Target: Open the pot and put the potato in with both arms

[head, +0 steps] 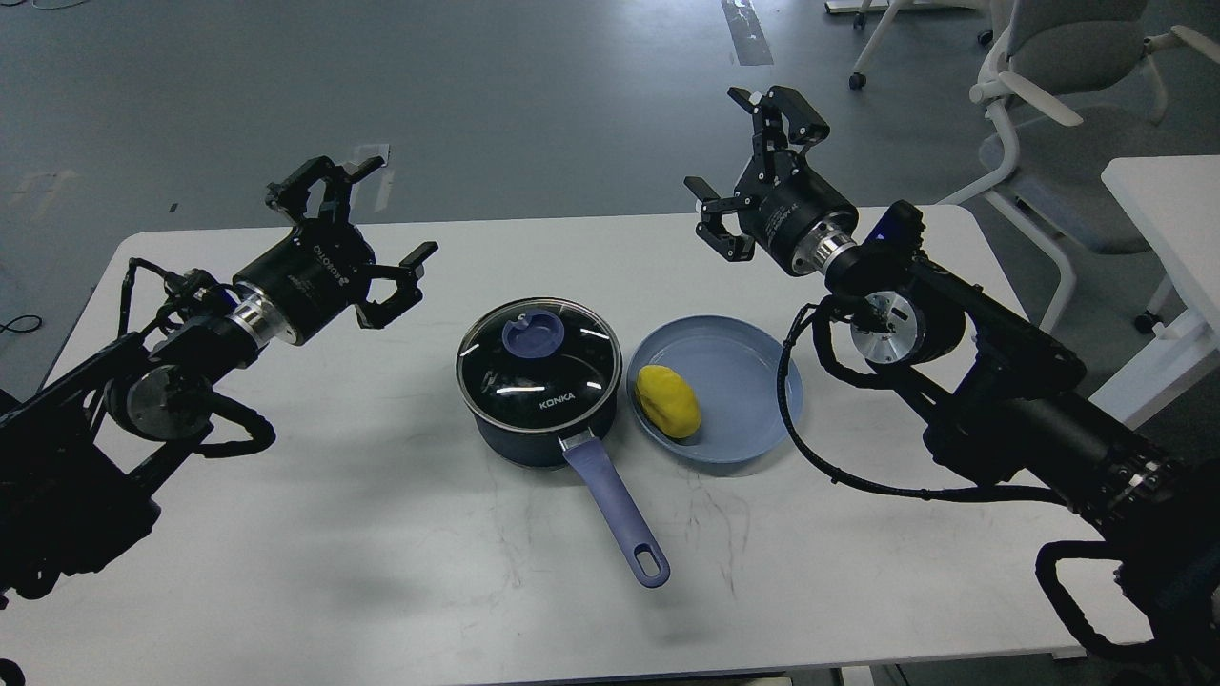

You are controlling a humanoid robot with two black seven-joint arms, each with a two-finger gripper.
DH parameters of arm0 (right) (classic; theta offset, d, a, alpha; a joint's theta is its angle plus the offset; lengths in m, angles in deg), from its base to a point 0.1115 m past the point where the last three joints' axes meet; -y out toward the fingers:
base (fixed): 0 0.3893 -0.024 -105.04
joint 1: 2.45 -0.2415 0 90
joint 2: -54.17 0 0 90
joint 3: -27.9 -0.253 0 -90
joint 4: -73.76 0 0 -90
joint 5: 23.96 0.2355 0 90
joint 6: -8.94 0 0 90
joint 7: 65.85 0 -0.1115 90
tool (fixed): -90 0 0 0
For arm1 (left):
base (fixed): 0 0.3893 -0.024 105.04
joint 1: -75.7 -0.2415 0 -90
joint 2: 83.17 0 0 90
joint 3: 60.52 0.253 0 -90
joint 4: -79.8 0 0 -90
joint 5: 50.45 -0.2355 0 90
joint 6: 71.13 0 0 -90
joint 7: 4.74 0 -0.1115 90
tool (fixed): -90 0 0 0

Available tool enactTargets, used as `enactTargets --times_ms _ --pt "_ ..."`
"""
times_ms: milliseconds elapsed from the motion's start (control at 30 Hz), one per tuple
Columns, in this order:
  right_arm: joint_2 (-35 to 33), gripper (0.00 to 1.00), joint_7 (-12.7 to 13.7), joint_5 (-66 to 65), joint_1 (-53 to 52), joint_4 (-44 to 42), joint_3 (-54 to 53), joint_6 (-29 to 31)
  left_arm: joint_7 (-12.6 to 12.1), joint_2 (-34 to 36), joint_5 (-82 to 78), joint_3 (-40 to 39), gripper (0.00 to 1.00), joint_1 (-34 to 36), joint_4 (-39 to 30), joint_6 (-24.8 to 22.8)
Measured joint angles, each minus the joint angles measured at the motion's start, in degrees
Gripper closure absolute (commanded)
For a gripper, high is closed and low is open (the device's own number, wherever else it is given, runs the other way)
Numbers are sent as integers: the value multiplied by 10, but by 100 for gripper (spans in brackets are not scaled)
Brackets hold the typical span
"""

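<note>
The dark navy pot (538,400) stands mid-table with its glass lid (537,357) on; the lid has a blue knob (532,334). Its lavender-blue handle (618,510) points toward me and slightly right. The yellow potato (668,400) lies on the left side of a shallow blue plate (753,381) just right of the pot. My left gripper (357,219) hovers open, up and to the left of the pot, holding nothing. Above and right of the plate, my right gripper (748,157) is raised, open and empty too.
The white table (381,553) carries only the pot and plate. Its far edge runs behind both grippers. A white office chair (1048,114) and a second white table (1172,210) stand off to the right on the grey floor.
</note>
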Motion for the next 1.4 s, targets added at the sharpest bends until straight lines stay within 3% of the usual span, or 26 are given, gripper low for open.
enactTargets --times_ms 267,433,533,1100,1400 --pt "-30 0 -11 0 5 23 -6 51 1 20 1 -6 2 9 -4 -1" --pt "-32 0 -42 0 1 24 -7 29 1 37 3 -11 2 9 -5 -6" --pt "-29 0 -47 0 -3 25 -7 22 1 43 4 -13 2 7 -5 -21" --pt "-27 0 12 3 -12 21 -11 25 -2 37 5 -28 2 2 -7 -30" --pt "-28 0 13 3 -13 23 -12 28 -2 33 5 -28 2 2 -7 -28"
